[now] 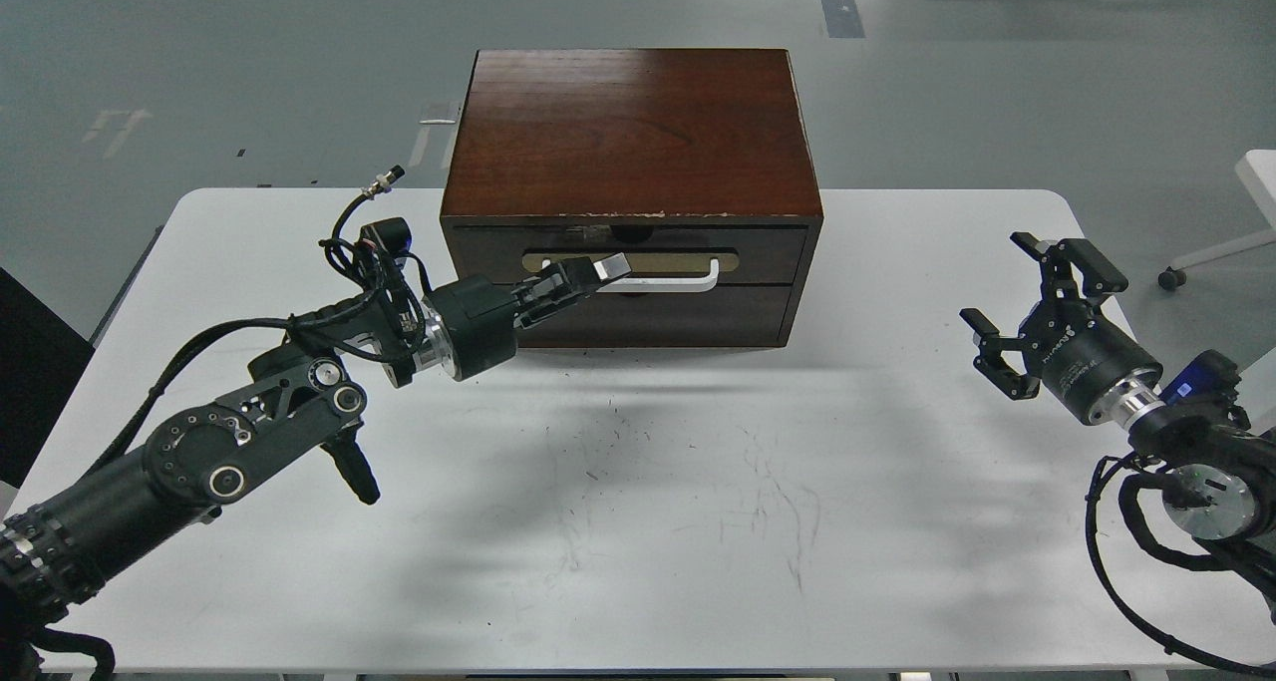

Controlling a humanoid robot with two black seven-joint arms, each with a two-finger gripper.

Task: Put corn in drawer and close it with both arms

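The dark brown drawer [763, 250] with the white bar handle [678, 284] and tan oval plate sits flush in the front of the wooden cabinet [633, 128]. No corn is in view. My left gripper [606, 266] comes in from the left with its fingers together. Its tip is at the drawer front, at the left end of the handle, and I cannot tell whether it touches. My right gripper [997, 278] is open and empty above the table, well to the right of the cabinet.
The cabinet stands at the back middle of the white table [648, 521]. A plain dark panel [698, 320] lies below the drawer. Grey floor lies beyond the table, with a white chair base [1211, 252] at the far right.
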